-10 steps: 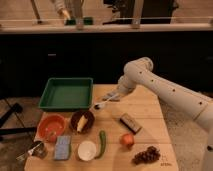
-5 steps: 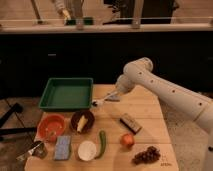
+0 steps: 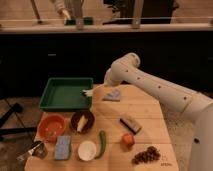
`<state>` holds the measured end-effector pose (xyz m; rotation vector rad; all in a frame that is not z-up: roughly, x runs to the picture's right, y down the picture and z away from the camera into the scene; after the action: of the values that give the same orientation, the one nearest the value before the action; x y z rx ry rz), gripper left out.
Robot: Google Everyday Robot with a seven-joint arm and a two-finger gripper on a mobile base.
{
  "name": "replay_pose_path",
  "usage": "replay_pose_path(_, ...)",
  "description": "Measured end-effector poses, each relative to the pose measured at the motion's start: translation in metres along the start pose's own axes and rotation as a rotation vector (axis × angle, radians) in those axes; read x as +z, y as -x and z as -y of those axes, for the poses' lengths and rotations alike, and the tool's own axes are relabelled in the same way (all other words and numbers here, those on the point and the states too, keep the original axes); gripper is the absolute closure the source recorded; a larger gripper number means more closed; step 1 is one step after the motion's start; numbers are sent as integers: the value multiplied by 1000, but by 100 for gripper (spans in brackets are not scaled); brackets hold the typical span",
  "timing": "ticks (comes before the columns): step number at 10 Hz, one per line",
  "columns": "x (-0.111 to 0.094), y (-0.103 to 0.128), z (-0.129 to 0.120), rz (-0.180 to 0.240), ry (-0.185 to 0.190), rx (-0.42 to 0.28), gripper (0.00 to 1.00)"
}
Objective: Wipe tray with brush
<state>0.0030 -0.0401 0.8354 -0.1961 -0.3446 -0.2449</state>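
At the right rim of the green tray (image 3: 65, 96), your hand (image 3: 98, 89) hangs pinched on the brush (image 3: 88, 92), whose pale end pokes over the tray's edge. Just right of the hand, a grey-blue cloth (image 3: 113, 95) lies on the surface (image 3: 150, 112). Toward the front sit an orange bowl (image 3: 51, 126), a blue sponge (image 3: 63, 146) and a brown block (image 3: 130, 124).

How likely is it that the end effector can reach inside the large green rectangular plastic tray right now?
Probably yes. The end effector sits just right of the green tray, and the slim white-handled brush reaching from it touches or overhangs the tray's right rim. Nothing stands between them.
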Motion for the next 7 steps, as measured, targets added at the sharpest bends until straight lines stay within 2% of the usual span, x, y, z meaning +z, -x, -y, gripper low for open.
replay_pose_path(1, 12, 10, 13, -13, -8, -28, 100)
replay_pose_path(3, 26, 15, 21, -26, -5, -56, 100)
replay_pose_path(5, 49, 41, 34, -29, 0, -109, 100)
replay_pose_path(7, 61, 48, 38, -38, -4, -132, 100)
